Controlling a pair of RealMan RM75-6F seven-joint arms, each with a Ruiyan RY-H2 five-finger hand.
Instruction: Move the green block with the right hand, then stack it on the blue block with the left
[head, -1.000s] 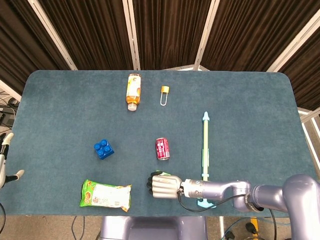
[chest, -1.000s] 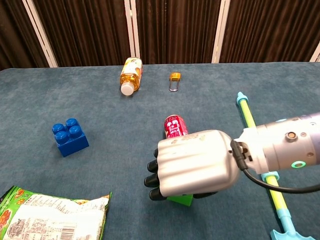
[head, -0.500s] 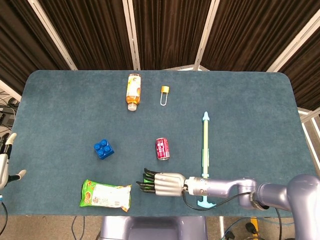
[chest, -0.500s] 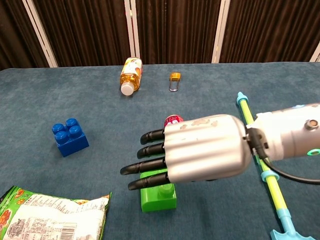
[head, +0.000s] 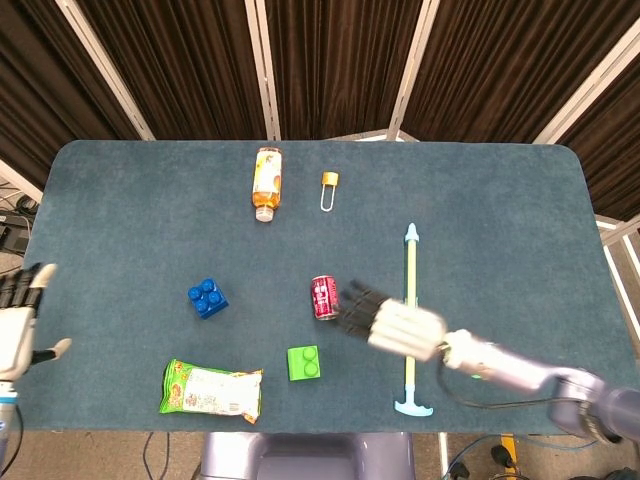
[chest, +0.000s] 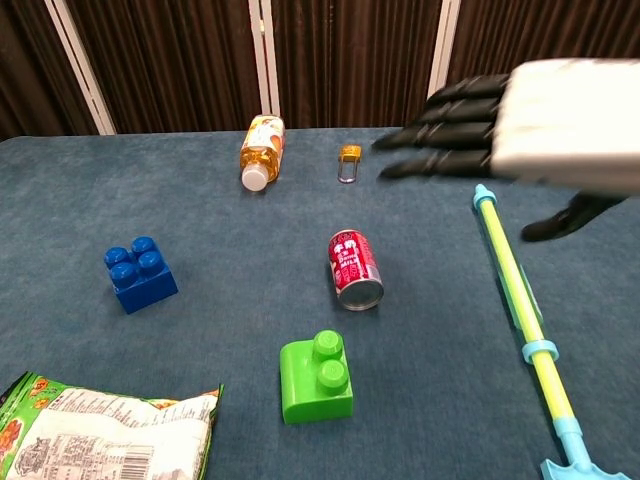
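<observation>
The green block (head: 304, 362) (chest: 316, 377) lies free on the table near the front edge, studs up. The blue block (head: 207, 298) (chest: 140, 272) stands to its left and farther back. My right hand (head: 393, 320) (chest: 530, 125) is lifted above the table, right of the green block, fingers spread and holding nothing. My left hand (head: 18, 322) shows at the far left edge of the head view, off the table, fingers apart and empty.
A red can (head: 325, 297) (chest: 354, 268) lies just behind the green block. A green-yellow stick tool (head: 408, 320) (chest: 520, 305) runs along the right. A snack bag (head: 212, 390) sits front left. A juice bottle (head: 265, 183) and a small padlock (head: 329, 188) lie at the back.
My right hand opened, let go of the green block on the table, then rose and drew back to the right. My left hand has crept a little into view.
</observation>
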